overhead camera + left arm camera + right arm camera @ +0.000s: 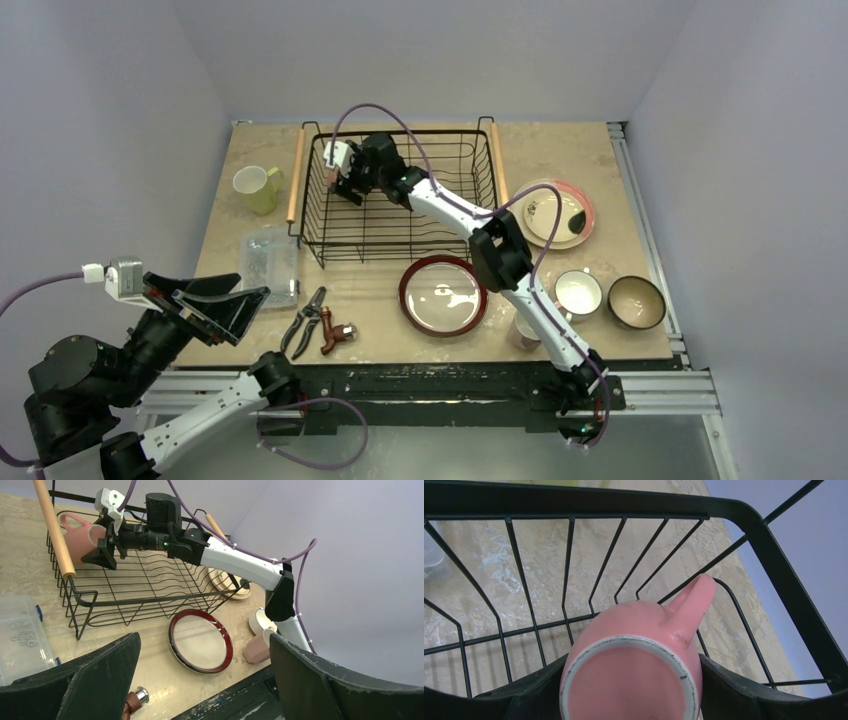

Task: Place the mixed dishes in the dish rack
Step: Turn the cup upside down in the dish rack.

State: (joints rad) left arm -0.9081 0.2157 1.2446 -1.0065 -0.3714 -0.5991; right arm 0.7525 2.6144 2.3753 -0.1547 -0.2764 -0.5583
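Observation:
The black wire dish rack [400, 235] with wooden handles stands at the table's back middle. My right gripper [343, 183] reaches into its far left corner, shut on a pink mug [634, 670] held on its side, base toward the wrist camera, handle toward the rack wall; it also shows in the left wrist view [77, 537]. My left gripper [215, 305] hangs open and empty over the front left. On the table are a yellow-green mug [255, 188], a red plate [443, 295], a cream plate [555, 213], a white cup [578, 292], a dark bowl [636, 302] and a second pink mug [257, 649].
A clear plastic box [268, 262] of small parts lies left of the rack's front corner. Pliers [305, 322] and a red-handled tool [335, 335] lie near the front edge. The right arm stretches diagonally across the table and over the rack's front rim.

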